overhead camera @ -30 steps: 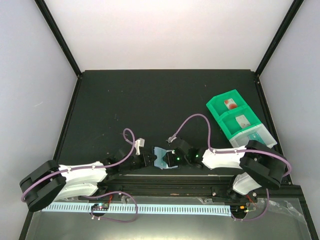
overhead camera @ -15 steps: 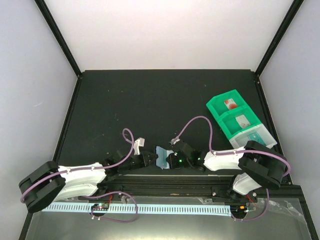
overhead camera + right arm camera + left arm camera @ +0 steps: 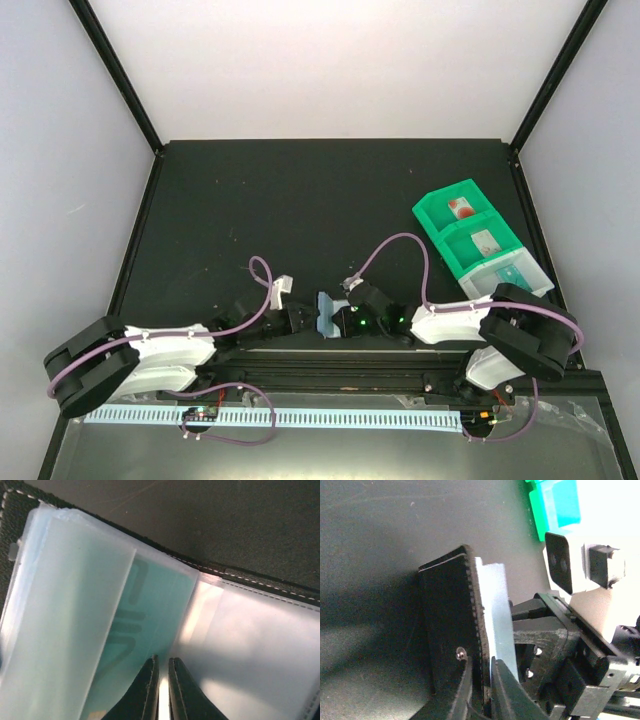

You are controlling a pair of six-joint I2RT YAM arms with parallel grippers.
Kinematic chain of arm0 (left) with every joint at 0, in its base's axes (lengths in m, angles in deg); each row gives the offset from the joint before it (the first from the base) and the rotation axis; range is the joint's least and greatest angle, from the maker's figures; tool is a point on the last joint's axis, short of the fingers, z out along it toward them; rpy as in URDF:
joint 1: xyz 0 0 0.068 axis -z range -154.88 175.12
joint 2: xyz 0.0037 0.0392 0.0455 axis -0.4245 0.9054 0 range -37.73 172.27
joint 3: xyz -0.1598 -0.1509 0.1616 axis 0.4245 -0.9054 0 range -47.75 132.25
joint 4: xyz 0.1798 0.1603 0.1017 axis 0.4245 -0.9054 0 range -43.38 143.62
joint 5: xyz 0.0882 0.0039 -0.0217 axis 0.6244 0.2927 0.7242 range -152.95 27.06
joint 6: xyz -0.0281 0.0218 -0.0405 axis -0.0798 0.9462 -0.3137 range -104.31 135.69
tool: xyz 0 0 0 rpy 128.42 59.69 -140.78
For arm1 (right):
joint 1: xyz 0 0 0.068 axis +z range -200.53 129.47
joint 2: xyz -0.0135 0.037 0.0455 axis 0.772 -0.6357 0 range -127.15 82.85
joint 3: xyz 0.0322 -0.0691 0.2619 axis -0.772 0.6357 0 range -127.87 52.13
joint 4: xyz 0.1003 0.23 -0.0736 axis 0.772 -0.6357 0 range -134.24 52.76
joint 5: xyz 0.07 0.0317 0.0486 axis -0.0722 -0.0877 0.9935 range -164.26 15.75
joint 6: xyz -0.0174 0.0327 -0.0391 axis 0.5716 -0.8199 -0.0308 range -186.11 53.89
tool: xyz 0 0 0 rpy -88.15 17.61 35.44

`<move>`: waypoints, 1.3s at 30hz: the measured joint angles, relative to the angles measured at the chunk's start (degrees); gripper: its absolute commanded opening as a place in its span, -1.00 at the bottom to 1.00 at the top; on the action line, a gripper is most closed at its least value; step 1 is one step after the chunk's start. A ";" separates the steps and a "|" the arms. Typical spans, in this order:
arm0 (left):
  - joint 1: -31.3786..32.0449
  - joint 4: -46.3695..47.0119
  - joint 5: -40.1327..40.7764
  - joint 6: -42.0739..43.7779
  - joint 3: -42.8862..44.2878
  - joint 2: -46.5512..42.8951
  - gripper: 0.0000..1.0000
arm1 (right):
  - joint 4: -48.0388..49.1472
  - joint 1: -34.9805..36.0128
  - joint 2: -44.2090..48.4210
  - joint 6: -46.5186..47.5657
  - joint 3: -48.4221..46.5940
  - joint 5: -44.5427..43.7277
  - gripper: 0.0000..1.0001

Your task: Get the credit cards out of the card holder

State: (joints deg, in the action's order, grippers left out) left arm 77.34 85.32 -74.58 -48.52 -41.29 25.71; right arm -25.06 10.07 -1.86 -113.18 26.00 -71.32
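Green tray (image 3: 425, 215): three compartments in a row.
- Far compartment: pale card with a red mark (image 3: 461, 208).
- Middle compartment: second pale card (image 3: 485, 241).
- Nearest compartment: bluish card (image 3: 512, 268), details too small to read.

Wallet (image 3: 326, 314): well left of the tray and nearer the arm bases, held between the two grippers. The left gripper (image 3: 308, 320) is on the side away from the tray, the right gripper (image 3: 342, 320) on the tray side.

Left wrist view only: the left gripper (image 3: 482, 680) has its fingers narrow, clamped on the wallet's (image 3: 447, 640) black cover at its edge. The pale plastic sleeves (image 3: 495, 610) stand just beside the cover, toward the tray.

Right wrist view only: the clear sleeves (image 3: 65, 605) are fanned open, with a teal card (image 3: 150, 625) still inside one pocket. The right gripper (image 3: 161, 685) has its fingers almost together on a sleeve edge. Cannot tell whether the card itself is pinched.
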 measured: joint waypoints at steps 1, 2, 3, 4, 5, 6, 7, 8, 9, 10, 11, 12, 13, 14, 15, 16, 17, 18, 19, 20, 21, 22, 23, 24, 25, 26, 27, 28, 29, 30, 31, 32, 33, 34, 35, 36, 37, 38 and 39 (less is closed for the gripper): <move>0.04 0.09 -0.04 0.00 0.00 0.15 -0.64 | -0.02 0.00 0.31 0.02 0.15 0.00 -0.81; 0.09 0.11 -0.09 -0.07 0.00 0.35 -0.58 | -0.04 0.00 0.46 0.02 0.24 0.00 -0.81; 0.17 0.09 -0.11 0.02 0.00 0.50 -0.55 | -0.09 0.00 0.50 0.02 0.26 0.00 -0.81; 0.26 0.09 -0.13 0.04 0.00 0.66 -0.54 | -0.09 0.00 0.50 0.02 0.26 0.00 -0.81; 0.39 0.04 -0.15 0.04 0.02 0.83 -0.53 | -0.07 0.00 0.50 0.02 0.28 0.02 -0.81; 0.44 -0.04 -0.15 0.09 0.02 0.96 -0.53 | -0.04 0.00 0.50 0.00 0.33 0.02 -0.81; 0.50 -0.20 -0.15 0.11 0.09 1.16 -0.53 | 0.04 0.00 0.50 0.00 0.42 0.04 -0.81; 0.57 -0.35 -0.15 0.15 0.15 1.36 -0.54 | 0.17 0.00 0.50 0.00 0.55 0.07 -0.81; 0.70 -0.37 -0.13 0.15 0.17 1.57 -0.56 | 0.20 0.00 0.48 0.00 0.59 0.09 -0.81; 0.79 -0.39 -0.13 0.15 0.20 1.77 -0.59 | 0.28 0.00 0.48 0.00 0.59 0.13 -0.82; 0.81 -0.39 -0.13 0.15 0.24 1.92 -0.62 | 0.33 0.00 0.48 0.00 0.59 0.15 -0.82; 0.83 -0.42 -0.13 0.22 0.28 2.10 -0.70 | 0.33 0.00 0.48 0.00 0.61 0.20 -0.81; 0.85 -0.44 -0.13 0.24 0.42 2.27 -0.75 | 0.33 0.00 0.48 0.00 0.61 0.20 -0.81; 0.90 -0.42 -0.13 0.31 0.55 2.43 -0.81 | 0.33 0.00 0.48 0.00 0.61 0.22 -0.82; 0.92 -0.39 -0.13 0.37 0.66 2.56 -0.87 | 0.33 0.00 0.48 0.00 0.61 0.20 -0.82; 0.98 -0.39 -0.07 0.35 0.70 2.62 -0.92 | 0.33 0.00 0.48 0.00 0.61 0.20 -0.81; 1.01 -0.39 -0.02 0.48 0.70 2.64 -0.96 | 0.33 0.00 0.44 0.00 0.61 0.20 -0.81; 1.05 -0.39 0.04 0.55 0.70 2.64 -0.97 | 0.33 0.00 0.42 0.00 0.61 0.20 -0.80; 1.05 -0.37 0.07 0.55 0.70 2.64 -0.97 | 0.33 -0.04 0.39 0.00 0.61 0.22 -0.80; 1.07 -0.37 0.07 0.55 0.70 2.64 -0.97 | 0.35 -0.13 0.37 0.00 0.61 0.24 -0.79; 1.07 -0.37 0.09 0.57 0.70 2.64 -0.97 | 0.48 -0.22 0.28 -0.02 0.63 0.31 -0.79; 1.07 -0.37 0.09 0.57 0.70 2.64 -0.97 | 0.74 -0.22 0.11 -0.13 0.68 0.46 -0.78; 1.07 -0.35 0.09 0.57 0.70 2.64 -0.97 | 0.96 -0.22 -0.02 -0.24 0.68 0.66 -0.78; 1.07 -0.35 0.09 0.57 0.70 2.64 -0.97 | 1.31 -0.26 -0.24 -0.37 0.70 0.76 -0.78; 1.09 -0.33 0.09 0.55 0.70 2.64 -0.97 | 1.66 -0.26 -0.48 -0.48 0.70 0.90 -0.78; 1.09 -0.33 0.09 0.57 0.70 2.64 -0.97 | 1.92 -0.26 -0.59 -0.55 0.70 0.96 -0.78; 1.09 -0.33 0.09 0.55 0.70 2.64 -0.95 | 1.99 -0.26 -0.63 -0.63 0.70 0.98 -0.78; 1.09 -0.33 0.09 0.55 0.70 2.64 -0.91 | 2.03 -0.28 -0.66 -0.68 0.70 1.01 -0.78; 1.09 -0.33 0.11 0.57 0.70 2.64 -0.86 | 2.03 -0.31 -0.66 -0.68 0.70 1.05 -0.78; 1.09 -0.35 0.11 0.57 0.70 2.64 -0.84 | 2.03 -0.31 -0.66 -0.70 0.70 1.07 -0.78; 1.09 -0.37 0.13 0.59 0.70 2.67 -0.82 | 2.03 -0.31 -0.66 -0.76 0.70 1.07 -0.78; 1.09 -0.42 0.13 0.68 0.76 2.73 -0.82 | 2.05 -0.31 -0.63 -0.85 0.70 1.07 -0.78; 1.11 -0.42 0.11 0.79 0.94 3.02 -0.81 | 2.05 -0.31 -0.66 -0.87 0.72 1.05 -0.78; 1.11 -0.39 0.07 0.92 1.18 3.37 -0.80 | 2.10 -0.31 -0.66 -0.94 0.74 1.05 -0.78; 1.20 -0.39 0.00 1.09 1.70 3.85 -0.77 | 2.21 -0.31 -0.66 -1.05 0.79 1.05 -0.78; 1.33 -0.35 -0.02 1.22 2.08 4.26 -0.74 | 2.36 -0.33 -0.66 -1.09 0.87 1.03 -0.78; 1.55 -0.31 -0.09 1.38 2.60 4.87 -0.71 | 2.43 -0.33 -0.66 -1.14 0.92 1.03 -0.78; 1.73 -0.28 -0.13 1.60 3.06 5.40 -0.70 | 2.45 -0.31 -0.66 -1.27 0.94 1.03 -0.78; 1.88 -0.35 -0.17 1.68 3.54 5.90 -0.71 | 2.47 -0.33 -0.66 -1.29 0.94 1.03 -0.78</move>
State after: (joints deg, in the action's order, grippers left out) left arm 79.22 84.97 -74.76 -46.83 -37.75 31.61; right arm -22.59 9.74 -2.51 -114.47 26.94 -70.29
